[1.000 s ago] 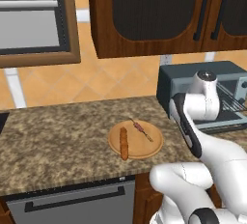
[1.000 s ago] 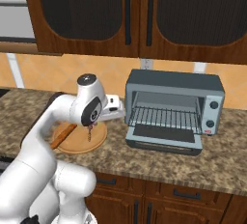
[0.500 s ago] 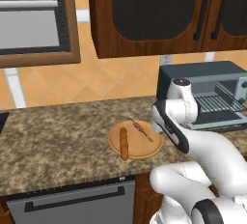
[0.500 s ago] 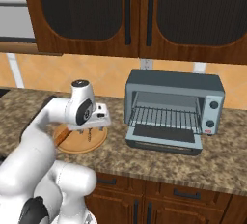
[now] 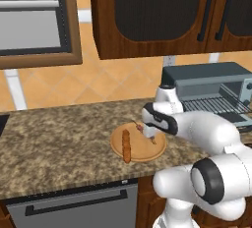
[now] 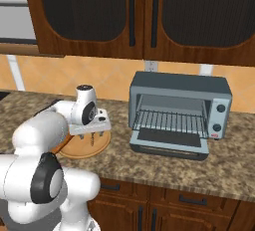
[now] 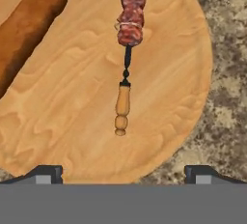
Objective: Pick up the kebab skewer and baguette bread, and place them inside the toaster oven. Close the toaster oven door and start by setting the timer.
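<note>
A round wooden board (image 7: 164,97) lies on the granite counter, and on it rest the kebab skewer (image 7: 128,39), with reddish chunks and a turned wooden handle, and the orange-brown baguette bread (image 7: 29,25) beside it. My gripper (image 7: 123,175) hovers open just above the board, its fingertips (image 7: 46,174) wide apart on either side of the skewer's handle end, holding nothing. From the base, the gripper (image 5: 149,136) partly covers the skewer (image 5: 138,126); the baguette (image 5: 126,146) lies left of it. The toaster oven (image 6: 179,110) stands to the right with its door (image 6: 169,141) folded down and the rack bare.
Dark wooden wall cupboards (image 6: 129,16) hang over the counter (image 5: 59,143). A built-in microwave (image 5: 29,20) sits at the upper left. A grey appliance front (image 5: 74,207) lies under the counter edge. An outlet (image 6: 150,66) is on the tiled wall behind the oven.
The arm has swung left from in front of the toaster oven and come down over the wooden board. The gripper has stayed open.
</note>
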You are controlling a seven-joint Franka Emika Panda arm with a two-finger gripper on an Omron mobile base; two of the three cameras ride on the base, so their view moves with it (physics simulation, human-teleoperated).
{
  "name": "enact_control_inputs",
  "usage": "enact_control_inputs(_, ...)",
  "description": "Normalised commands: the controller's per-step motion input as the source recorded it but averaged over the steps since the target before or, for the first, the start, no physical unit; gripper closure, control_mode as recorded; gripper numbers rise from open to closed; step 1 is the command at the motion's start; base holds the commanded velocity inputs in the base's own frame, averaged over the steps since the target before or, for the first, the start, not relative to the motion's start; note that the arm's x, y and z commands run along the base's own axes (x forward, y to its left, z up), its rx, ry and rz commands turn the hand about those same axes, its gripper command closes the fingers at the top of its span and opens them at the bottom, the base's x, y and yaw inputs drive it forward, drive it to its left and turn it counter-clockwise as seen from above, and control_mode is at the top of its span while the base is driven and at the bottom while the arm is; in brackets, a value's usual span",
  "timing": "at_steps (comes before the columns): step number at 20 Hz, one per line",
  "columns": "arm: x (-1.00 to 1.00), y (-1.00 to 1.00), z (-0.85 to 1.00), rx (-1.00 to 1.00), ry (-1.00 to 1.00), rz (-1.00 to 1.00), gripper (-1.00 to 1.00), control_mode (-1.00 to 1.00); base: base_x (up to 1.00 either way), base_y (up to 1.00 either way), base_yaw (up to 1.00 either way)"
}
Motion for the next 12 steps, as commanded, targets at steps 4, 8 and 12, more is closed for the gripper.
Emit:
enact_control_inputs(4, 0.54, 0.22, -0.44, 0.0, 0.15, 0.0, -1.0, -1.0, 0.0, 0.0, 0.0)
enact_control_inputs(8, 0.4, 0.05, -0.35, 0.0, 0.11, 0.0, -1.0, -1.0, 0.0, 0.0, 0.0)
enact_control_inputs(12, 0.29, 0.0, -0.36, 0.0, 0.11, 0.0, -1.0, -1.0, 0.0, 0.0, 0.0)
